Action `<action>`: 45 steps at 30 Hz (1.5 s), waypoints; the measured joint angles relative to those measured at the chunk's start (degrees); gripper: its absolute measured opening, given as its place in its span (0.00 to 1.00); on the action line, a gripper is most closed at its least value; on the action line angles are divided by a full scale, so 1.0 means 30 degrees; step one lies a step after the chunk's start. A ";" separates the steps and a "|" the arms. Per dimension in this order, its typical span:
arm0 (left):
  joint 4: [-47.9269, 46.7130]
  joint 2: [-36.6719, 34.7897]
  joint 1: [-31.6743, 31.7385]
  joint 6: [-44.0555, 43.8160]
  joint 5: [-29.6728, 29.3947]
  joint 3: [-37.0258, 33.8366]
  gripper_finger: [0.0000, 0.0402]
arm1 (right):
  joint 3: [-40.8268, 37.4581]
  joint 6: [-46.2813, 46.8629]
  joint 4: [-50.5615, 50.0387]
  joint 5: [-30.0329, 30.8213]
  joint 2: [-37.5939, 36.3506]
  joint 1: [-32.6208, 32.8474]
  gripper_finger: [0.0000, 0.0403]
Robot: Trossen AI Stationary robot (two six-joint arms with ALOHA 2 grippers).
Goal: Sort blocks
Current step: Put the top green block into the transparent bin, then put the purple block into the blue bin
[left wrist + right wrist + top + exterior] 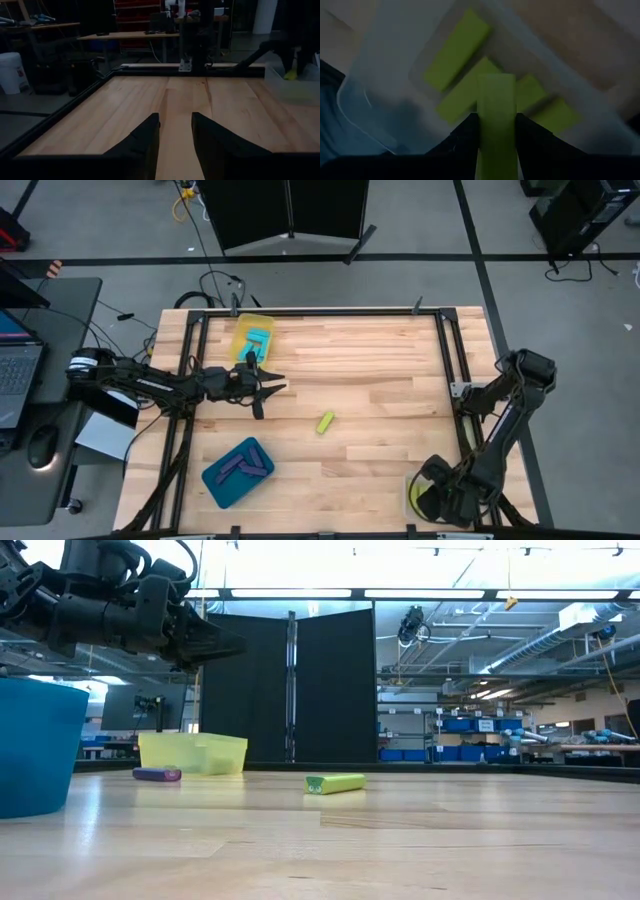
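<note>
right gripper hangs over the clear tray at the table's near right corner, fingers clamped on a yellow-green block, its long axis running straight out between them, likely lined up to drop among the same-coloured blocks lying flat below. left gripper hovers above the left side, fingers parted, nothing between them, just beside the yellow tray with its cyan blocks. one loose yellow-green block lies mid-table, axis diagonal; purple blocks sit in the blue tray.
</note>
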 joint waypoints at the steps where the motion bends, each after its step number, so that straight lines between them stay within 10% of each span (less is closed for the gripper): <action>1: -0.0005 0.0000 0.0000 0.0000 0.0000 0.0000 0.30 | -0.0081 -0.0015 0.0381 -0.0069 0.0138 -0.0006 0.28; 27: -0.1103 -0.0108 0.0030 0.1057 0.3410 0.0075 0.27 | 0.4585 -0.5894 -0.3721 0.1682 0.0118 -0.1941 0.33; 36: -1.0092 -0.0109 0.0131 0.2112 0.4038 0.3875 0.14 | 0.5335 -1.2850 -0.5919 0.5148 0.0098 -0.4169 0.03; 45: -2.0852 -0.0117 0.0174 0.3502 0.3308 0.8365 0.02 | 0.2887 -2.2203 -0.0985 0.6727 0.0096 -0.8303 0.02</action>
